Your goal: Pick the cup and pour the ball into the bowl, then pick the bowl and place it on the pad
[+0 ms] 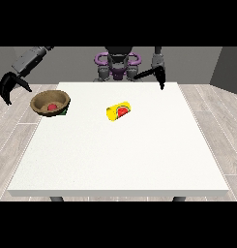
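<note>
A brown bowl with a red ball inside rests at the table's left edge, on a green pad of which only a corner shows. The yellow cup lies on its side near the table's middle, a red patch on its side wall. The hand at the view's left hangs off the table's left side, apart from the bowl, its fingers spread and holding nothing. The hand at the view's right points down over the table's far edge, fingers straight, holding nothing.
The white table fills the middle of the view, with wooden floor around it. The robot's torso stands behind the far edge.
</note>
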